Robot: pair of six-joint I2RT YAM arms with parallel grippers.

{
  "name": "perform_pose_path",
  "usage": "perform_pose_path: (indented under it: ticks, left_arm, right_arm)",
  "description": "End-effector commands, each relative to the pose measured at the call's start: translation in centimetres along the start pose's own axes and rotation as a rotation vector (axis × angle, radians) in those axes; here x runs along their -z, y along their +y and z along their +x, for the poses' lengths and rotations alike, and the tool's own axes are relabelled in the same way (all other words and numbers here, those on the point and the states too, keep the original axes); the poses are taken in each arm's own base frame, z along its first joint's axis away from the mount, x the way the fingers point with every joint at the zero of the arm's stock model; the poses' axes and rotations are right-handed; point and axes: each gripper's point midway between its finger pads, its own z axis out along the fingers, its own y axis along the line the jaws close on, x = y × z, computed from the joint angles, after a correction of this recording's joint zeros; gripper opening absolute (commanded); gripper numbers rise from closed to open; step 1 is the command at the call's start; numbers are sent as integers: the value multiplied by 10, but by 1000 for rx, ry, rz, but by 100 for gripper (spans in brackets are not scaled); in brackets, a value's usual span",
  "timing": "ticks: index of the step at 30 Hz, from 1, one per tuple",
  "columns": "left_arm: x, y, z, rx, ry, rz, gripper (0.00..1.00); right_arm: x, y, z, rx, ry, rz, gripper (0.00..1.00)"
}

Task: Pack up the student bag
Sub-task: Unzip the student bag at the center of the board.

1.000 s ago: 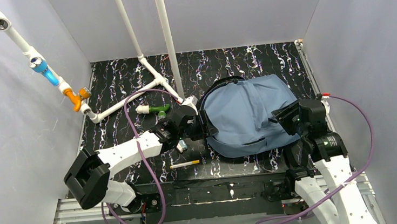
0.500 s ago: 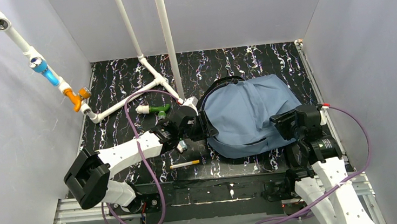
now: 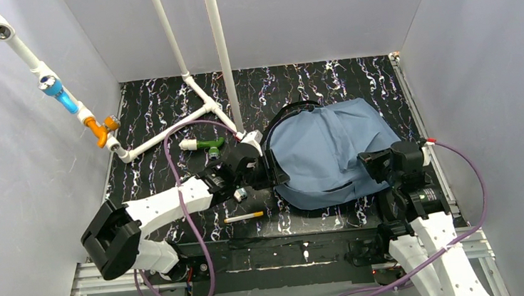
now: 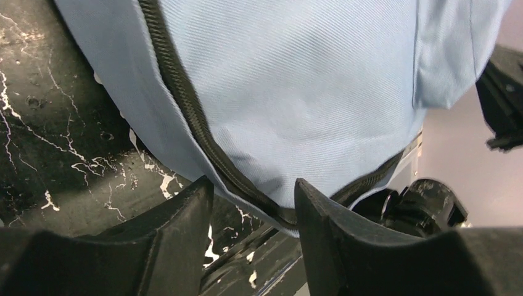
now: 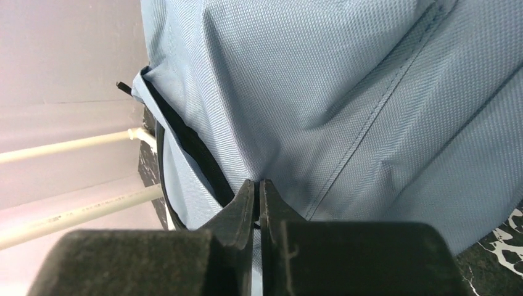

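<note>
As student bag [image 3: 331, 149] lies flat, right fingers [image 5: 240, 213] pinch its fabric.

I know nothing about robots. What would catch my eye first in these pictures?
The big slate-blue student bag stands out first, lying right of centre on the black marbled table. The right hand is pinched shut on the bag's fabric at its near right side. The left hand is open, with the bag's dark zipper edge between its fingers on the left side.

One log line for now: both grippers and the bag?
left gripper: open, straddling zipper edge | right gripper: shut on student bag fabric
</note>
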Motion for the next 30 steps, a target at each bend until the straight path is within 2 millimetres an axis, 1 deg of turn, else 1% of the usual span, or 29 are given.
perform_pose_path:
  ticks: [1, 2, 4, 5, 7, 8, 10, 12, 14, 16, 18, 19, 20, 22, 24, 27, 30]
  left_arm:
    - [26, -27, -5, -132, -52, 102, 54]
    - [33, -34, -10, -188, -86, 121, 59]
    - [44, -51, -13, -276, -115, 168, 65]
    - [48, -58, -19, -344, -152, 169, 68]
    - [55, -81, -21, -444, -189, 207, 73]
    - [57, -93, -20, -496, -203, 228, 75]
    - [50, -117, -14, -568, -223, 284, 78]
    - [40, -138, -9, -580, -243, 349, 79]
    - [27, -156, -6, -587, -271, 397, 78]
    - [11, -171, -3, -605, -302, 430, 75]
    - [-5, -180, 0, -616, -335, 453, 74]
    - [-16, -182, 1, -616, -355, 451, 74]
    - [-22, -185, -1, -609, -381, 455, 75]
    - [-36, -188, -4, -601, -420, 448, 77]
    - [-49, -188, -5, -592, -433, 431, 76]
    - [-62, -185, -7, -573, -446, 395, 68]
    - [-70, -179, -14, -549, -474, 346, 55]
  right_arm:
    - [8, 24, -17, 90, -51, -42, 4]
    - [12, 26, -18, 115, -48, -36, 3]
    - [15, 25, -16, 168, -31, -27, 3]
    - [16, 26, -13, 202, -9, -33, 3]
    - [20, 24, -10, 266, 19, -20, 4]
    - [22, 27, -10, 293, 30, -25, 4]
    - [27, 31, -9, 366, 55, -37, 4]
    - [32, 35, -7, 434, 84, -45, 4]
    - [36, 40, -8, 501, 86, -66, 4]
    - [40, 50, -10, 545, 72, -120, 1]
    - [37, 61, -5, 585, 104, -171, 1]
    - [36, 66, 0, 599, 134, -198, 1]
    - [35, 69, 3, 609, 157, -203, 1]
    - [32, 77, 9, 629, 193, -235, 1]
    - [32, 88, 9, 643, 190, -281, 1]
    - [31, 99, 9, 667, 189, -317, 1]
    - [28, 104, 12, 692, 220, -328, 1]
